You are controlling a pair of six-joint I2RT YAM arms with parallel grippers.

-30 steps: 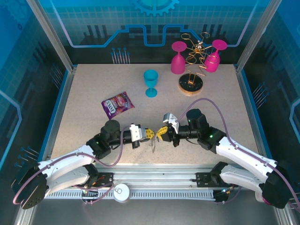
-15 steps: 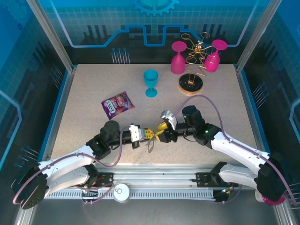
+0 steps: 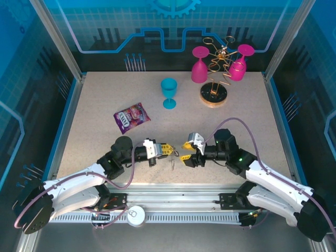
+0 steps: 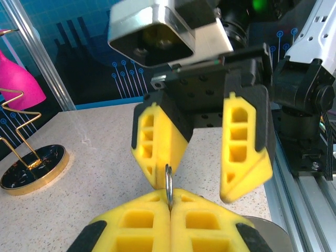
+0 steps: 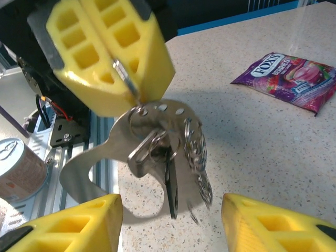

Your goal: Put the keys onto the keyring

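Right jaws have backed off from left jaws, a gap now between them; they stand spread wide, released. Keyring [image 5: 118, 139] hangs from left jaws, clenched on one of its rings. Keys [image 5: 171, 181] dangle among the cluster. All sits above counter [image 3: 105, 100], mid near edge. Candy packet [image 3: 132, 116] lies toward left edge.

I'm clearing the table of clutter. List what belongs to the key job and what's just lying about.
Job: keyring, pinched in left hand; key with black tag hanging below; open right hand.
Lying about: blue goblet, pink goblet, second pink goblet, gold wire stand, candy packet.
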